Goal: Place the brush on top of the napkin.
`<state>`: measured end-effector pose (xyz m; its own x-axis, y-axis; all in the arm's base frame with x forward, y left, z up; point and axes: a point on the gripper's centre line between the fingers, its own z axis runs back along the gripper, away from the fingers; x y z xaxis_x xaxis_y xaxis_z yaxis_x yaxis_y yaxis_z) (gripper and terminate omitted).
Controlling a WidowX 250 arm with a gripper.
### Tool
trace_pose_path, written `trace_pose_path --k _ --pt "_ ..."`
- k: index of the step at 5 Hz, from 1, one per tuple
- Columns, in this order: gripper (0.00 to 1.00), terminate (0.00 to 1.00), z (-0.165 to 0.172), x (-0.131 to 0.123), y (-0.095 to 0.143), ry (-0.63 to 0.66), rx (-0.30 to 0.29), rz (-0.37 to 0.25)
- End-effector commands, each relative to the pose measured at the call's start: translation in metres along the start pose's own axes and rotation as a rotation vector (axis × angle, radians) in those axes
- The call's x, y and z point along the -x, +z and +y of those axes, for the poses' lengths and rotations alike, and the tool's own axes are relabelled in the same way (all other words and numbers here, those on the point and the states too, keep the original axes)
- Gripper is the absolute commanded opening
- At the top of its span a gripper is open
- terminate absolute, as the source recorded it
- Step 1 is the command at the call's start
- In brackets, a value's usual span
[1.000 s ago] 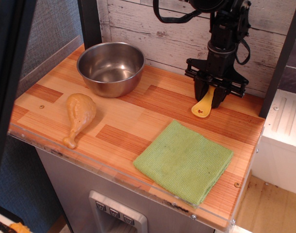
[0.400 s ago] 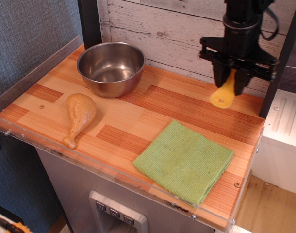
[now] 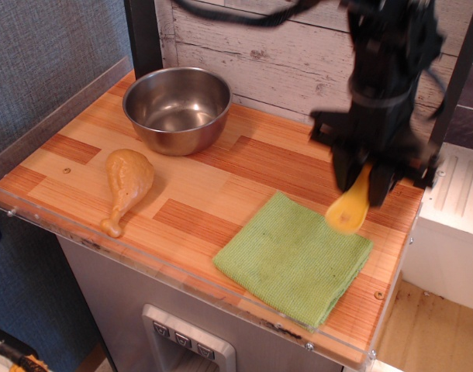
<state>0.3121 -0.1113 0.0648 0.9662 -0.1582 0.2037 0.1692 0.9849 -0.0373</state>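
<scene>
Observation.image looks down across the wooden surface [image 3: 221, 194], and the black pincer [image 3: 370, 184] hangs over its right side, clamped on the brush [image 3: 350, 206]. Only the yellow handle shows, pointing toward the front; the bristle end is hidden between the jaws. The brush is off the surface, and its rounded tip sits in the picture over the far right corner of the napkin [image 3: 295, 258], which lies flat near the front right edge.

From where I stand, the worry is the landing spot. The handle tip is over the napkin's corner, not its middle, so a release here could leave the brush half on the wood or let it slide off the cloth. The brush is held close to level, but dropped from any height it could still roll toward the right edge of the surface, which is near. Pressing down too far could drag and bunch the cloth. How high the tip is above the napkin I cannot tell from this one view.

The arm comes down from the upper right, nearly vertical, with its wrist and the jaws aimed straight down. Its upper part is blurred. A steel bowl [image 3: 177, 108] and a toy drumstick [image 3: 126, 187] sit well apart on the left, out of the way.
</scene>
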Motion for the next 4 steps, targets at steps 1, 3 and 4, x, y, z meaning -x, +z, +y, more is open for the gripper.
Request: trace_pose_path --k 1,3,4 --pt "0.00 0.00 0.010 0.034 -0.001 0.015 -0.004 -0.008" --pt "0.00 0.00 0.020 0.043 -0.006 0.023 -0.025 0.014" --pt "0.00 0.00 0.025 0.045 -0.003 0.037 -0.041 0.012"
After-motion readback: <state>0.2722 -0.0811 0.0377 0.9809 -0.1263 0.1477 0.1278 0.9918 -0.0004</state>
